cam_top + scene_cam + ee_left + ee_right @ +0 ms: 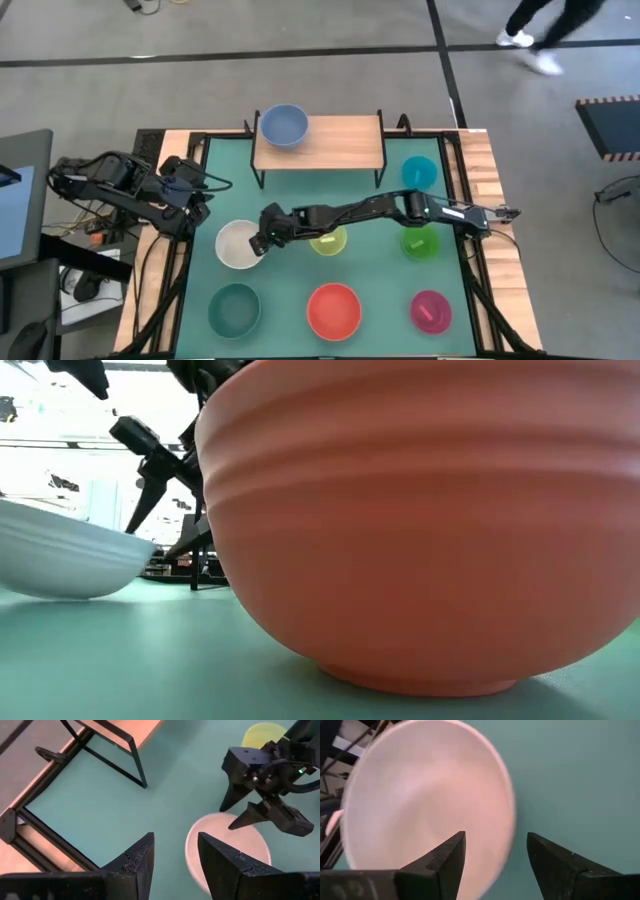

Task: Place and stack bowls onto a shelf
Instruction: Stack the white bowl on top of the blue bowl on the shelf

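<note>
R gripper (262, 240) fingers gaping over white bowl (238, 244) rim, holding nothing | L gripper (197, 212) idling nearby, fingers parted, empty | blue bowl (284, 125) sitting on shelf (340, 143)

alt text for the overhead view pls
The right arm's open tool reaches across the green table mat to the round white plastic bowl's rim. A round blue plastic bowl sits on the wooden-topped shelf.

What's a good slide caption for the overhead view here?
Right claw open at the white bowl's rim, blue bowl already on the shelf, six others waiting on the mat.
</note>
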Controlling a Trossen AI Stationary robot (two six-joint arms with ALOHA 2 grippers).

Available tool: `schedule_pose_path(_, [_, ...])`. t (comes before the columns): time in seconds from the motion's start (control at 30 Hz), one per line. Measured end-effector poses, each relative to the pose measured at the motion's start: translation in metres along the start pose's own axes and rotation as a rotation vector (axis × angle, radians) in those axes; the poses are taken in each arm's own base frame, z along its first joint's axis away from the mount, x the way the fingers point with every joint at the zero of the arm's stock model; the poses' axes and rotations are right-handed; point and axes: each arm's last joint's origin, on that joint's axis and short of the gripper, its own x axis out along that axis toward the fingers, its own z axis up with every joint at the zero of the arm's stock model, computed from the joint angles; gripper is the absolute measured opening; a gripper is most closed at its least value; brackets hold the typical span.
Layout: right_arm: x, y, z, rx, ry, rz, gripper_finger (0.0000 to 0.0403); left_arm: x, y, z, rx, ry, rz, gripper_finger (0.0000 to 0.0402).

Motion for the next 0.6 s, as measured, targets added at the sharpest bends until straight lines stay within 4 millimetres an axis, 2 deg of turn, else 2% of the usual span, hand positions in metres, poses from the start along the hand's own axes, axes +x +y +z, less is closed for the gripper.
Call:
schedule_pose_path(0.17, [0.0098,-0.0035,-0.0046,0.003,0.043,-0.023,0.0223,0.0006,-0.0002,0.0008,-0.001,-0.014,0.018,0.0137])
schedule_pose_path(0.27, [0.0101,-0.0068,-0.007,0.009,0.065,-0.054,0.0197,0.0004,0.0,0.0007,-0.005,-0.016,0.02,0.0137])
schedule_pose_path(0.37, [0.0092,-0.0077,-0.0074,0.009,0.066,-0.073,0.0148,0.0005,-0.0001,0.0008,-0.001,-0.017,0.021,0.0137])
schedule_pose_path(0.53, [0.0045,-0.0038,-0.004,0.012,0.052,-0.057,0.0037,0.0004,0.0,0.0008,-0.001,-0.018,0.021,0.0137])
schedule_pose_path(0.6, [0.0035,-0.0026,-0.0045,0.011,0.054,-0.056,0.0027,0.0005,-0.0001,0.0009,-0.001,-0.018,0.022,0.0137])
